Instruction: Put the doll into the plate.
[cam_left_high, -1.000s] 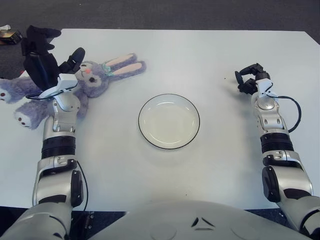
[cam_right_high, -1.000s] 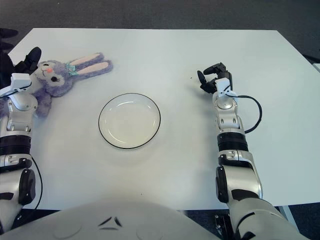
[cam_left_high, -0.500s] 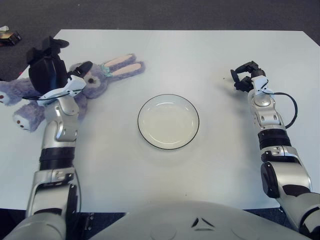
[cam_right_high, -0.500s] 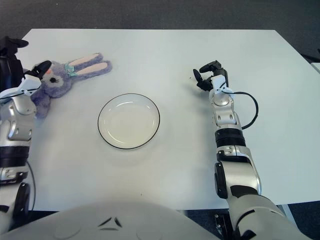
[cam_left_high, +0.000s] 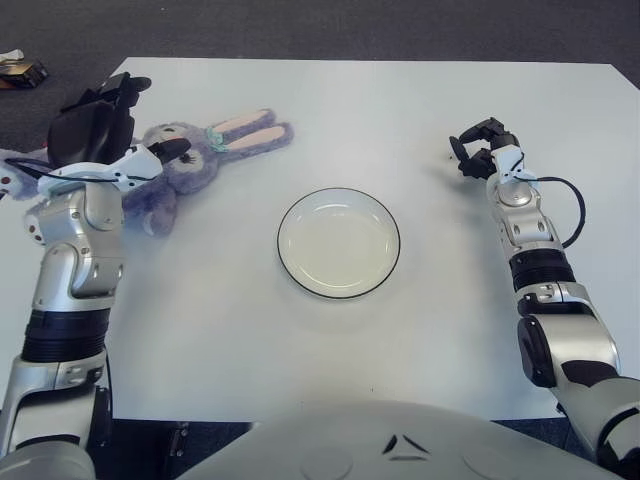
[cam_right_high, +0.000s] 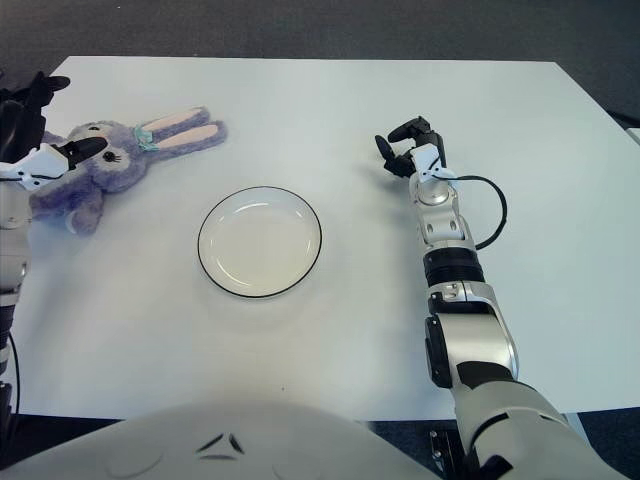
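White and broad, the bench (cam_left_high: 330, 110) fills the view, with dark carpet beyond its far edge. Over its far left corner the left robot hand (cam_left_high: 95, 135) hangs with its black fingers (cam_left_high: 170, 149) spread wide, holding nothing; one fingertip reaches over the head of the purple plush rabbit doll (cam_left_high: 185, 160), though whether it touches the plush cannot be told. The doll lies flat just to the right of and partly beneath that hand, its pink-lined ears pointing right toward the bench's middle, its body and legs trailing left under the forearm. Nearer the robot and right of the doll, well apart from it, sits the round white plate with a dark rim (cam_left_high: 338, 243). On the far right side, the right robot hand (cam_left_high: 480, 150) shows above the bench, fingers loosely curled around nothing.
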